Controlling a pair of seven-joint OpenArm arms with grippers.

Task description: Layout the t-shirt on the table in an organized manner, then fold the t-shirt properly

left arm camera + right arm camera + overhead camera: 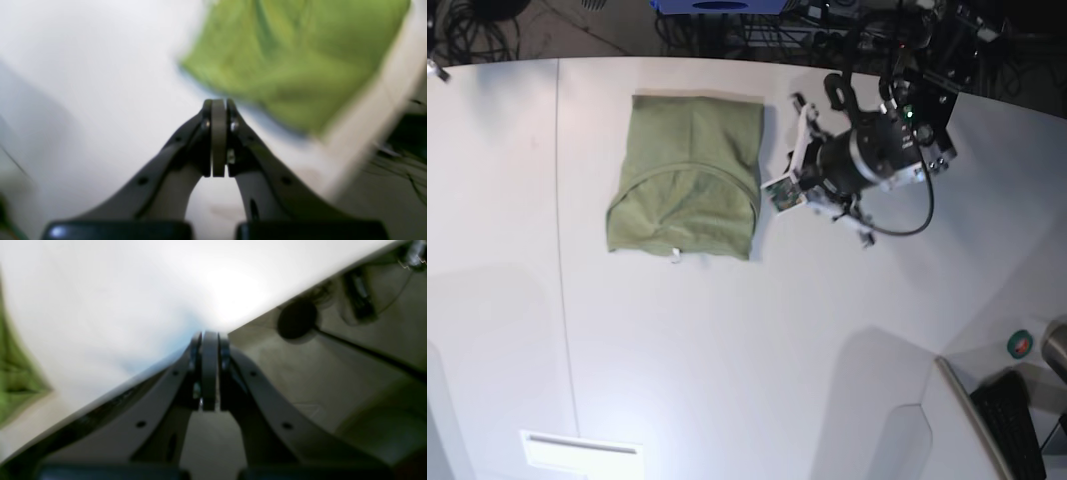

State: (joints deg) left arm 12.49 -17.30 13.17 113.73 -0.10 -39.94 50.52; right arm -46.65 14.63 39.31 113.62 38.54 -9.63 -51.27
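The green t-shirt [685,180] lies folded into a compact rectangle on the white table [757,340], toward the far side, with a small white tag at its near edge. My left gripper [219,101] is shut with nothing between its fingers. It hovers just right of the t-shirt [293,60], apart from it, and its arm [867,155] shows in the base view. My right gripper [209,335] is also shut and empty, over the table's edge [110,391]. A corner of the t-shirt [13,380] shows far to its left. The right arm is mostly outside the base view.
A thin dark seam [558,200] runs down the table's left part. Cables and equipment [757,20] lie on the floor beyond the far edge. At the near right are a round green-and-red object [1021,345] and a dark keyboard [1015,425]. A white label [582,450] sits near the front.
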